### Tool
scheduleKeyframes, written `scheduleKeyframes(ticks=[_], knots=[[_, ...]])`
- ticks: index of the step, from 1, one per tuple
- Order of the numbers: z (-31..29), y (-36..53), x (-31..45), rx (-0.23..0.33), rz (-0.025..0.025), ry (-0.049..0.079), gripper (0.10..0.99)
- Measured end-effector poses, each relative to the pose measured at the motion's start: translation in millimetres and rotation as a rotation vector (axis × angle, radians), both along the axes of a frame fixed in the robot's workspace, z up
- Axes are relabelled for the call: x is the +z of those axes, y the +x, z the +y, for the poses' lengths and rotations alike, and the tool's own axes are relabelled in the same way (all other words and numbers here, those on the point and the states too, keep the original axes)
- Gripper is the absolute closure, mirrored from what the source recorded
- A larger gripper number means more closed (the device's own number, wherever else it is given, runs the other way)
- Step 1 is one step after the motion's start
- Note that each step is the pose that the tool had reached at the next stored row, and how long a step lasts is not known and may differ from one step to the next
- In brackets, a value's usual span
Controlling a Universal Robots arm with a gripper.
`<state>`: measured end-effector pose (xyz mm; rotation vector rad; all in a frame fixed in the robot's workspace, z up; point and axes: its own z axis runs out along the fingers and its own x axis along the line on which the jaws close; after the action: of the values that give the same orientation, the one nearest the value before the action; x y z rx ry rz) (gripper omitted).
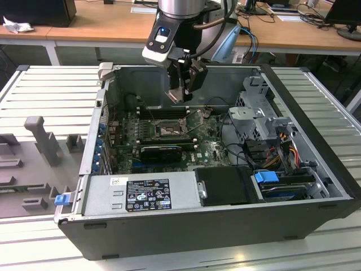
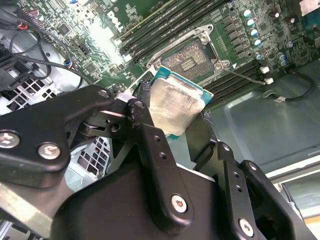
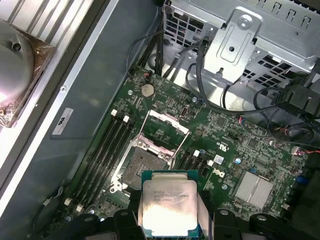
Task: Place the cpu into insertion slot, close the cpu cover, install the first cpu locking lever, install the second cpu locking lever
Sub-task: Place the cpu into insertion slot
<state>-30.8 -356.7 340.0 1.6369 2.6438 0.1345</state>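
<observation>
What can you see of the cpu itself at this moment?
The small flat square cpu chip, a dull silvery-tan metal lid on a teal-green board, is clamped at two opposite edges by the black end effector. It hangs clear above the green motherboard, near the open silver-framed socket, touching nothing else.

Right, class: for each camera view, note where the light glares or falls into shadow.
Second wrist view: glare washes out a patch of the motherboard, and the cpu face gleams. First wrist view: the cpu's metal face glints against the dimmer board. Exterior view: the computer case interior sits darker than the pale table around it.
</observation>
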Motion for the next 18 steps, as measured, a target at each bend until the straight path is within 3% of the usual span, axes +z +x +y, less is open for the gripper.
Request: scheduleKeyframes(ticks=[18], knots=[[0.0,0.0,-5.3,-0.050,0.0004,0.000,0.561]])
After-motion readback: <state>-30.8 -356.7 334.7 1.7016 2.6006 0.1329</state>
